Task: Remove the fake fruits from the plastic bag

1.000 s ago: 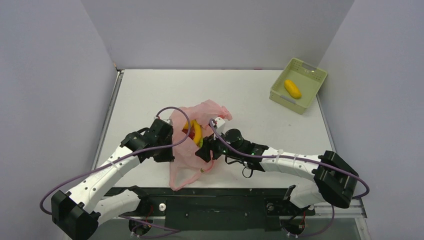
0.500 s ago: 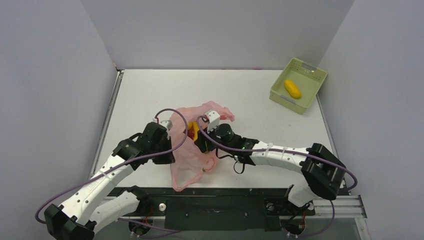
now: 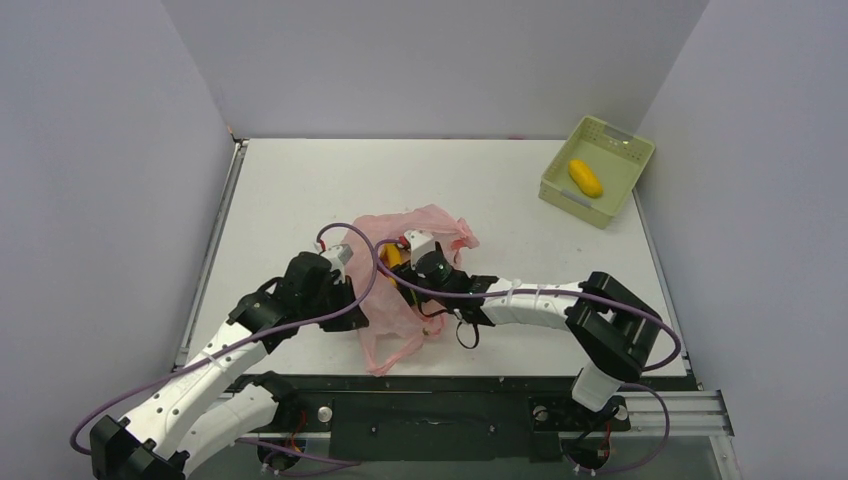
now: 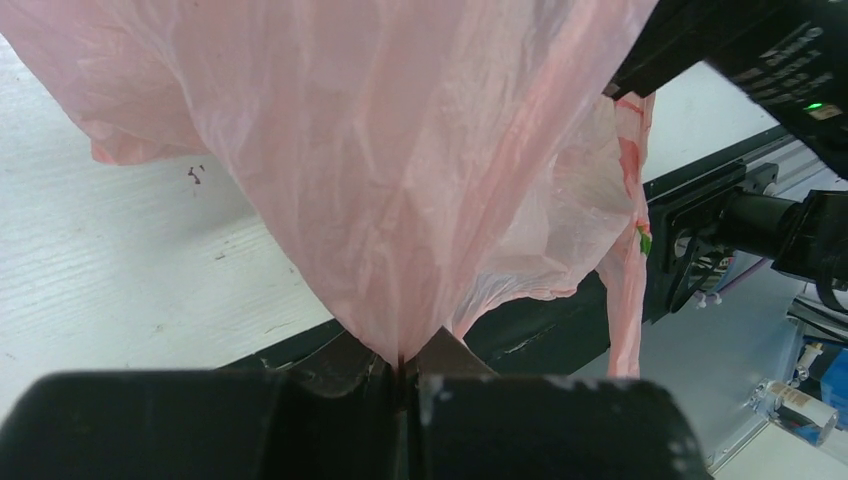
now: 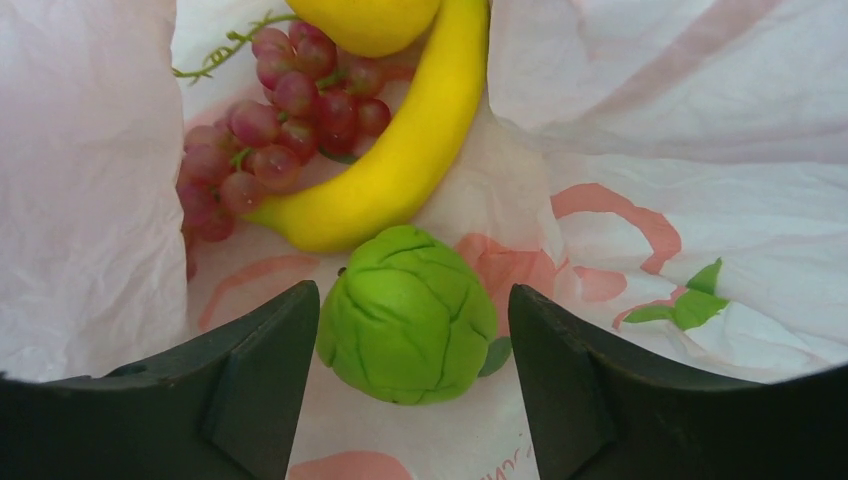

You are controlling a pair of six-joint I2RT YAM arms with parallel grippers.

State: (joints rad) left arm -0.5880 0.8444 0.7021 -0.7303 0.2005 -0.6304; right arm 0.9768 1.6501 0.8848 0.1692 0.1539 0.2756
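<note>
Fruits (image 3: 392, 255) lie mostly inside the bag (image 3: 392, 335), which sits crumpled on the table (image 3: 290, 190) near its 6 o'clock edge. One yellow oval (image 3: 585, 178) lies apart in the basket (image 3: 620, 140) at the table's 1 o'clock corner.

The left gripper (image 4: 403, 362), at the bag's 9 o'clock side, has its fingers pressed together on a fold of the pink film, which fans upward from the pinch.

The right gripper (image 5: 413, 320) reaches into the bag's mouth from 3 o'clock. In its wrist view the fingers are spread, one at 9 and one at 3 o'clock of the green one (image 5: 405, 315). A gap shows at 3; at 9 I cannot tell whether it touches. The banana (image 5: 400, 150) curves at the green one's 12 o'clock, touching it. The grapes (image 5: 270, 120) lie against the banana at 10 o'clock, and a yellow one (image 5: 365, 20) sits at the top edge.
</note>
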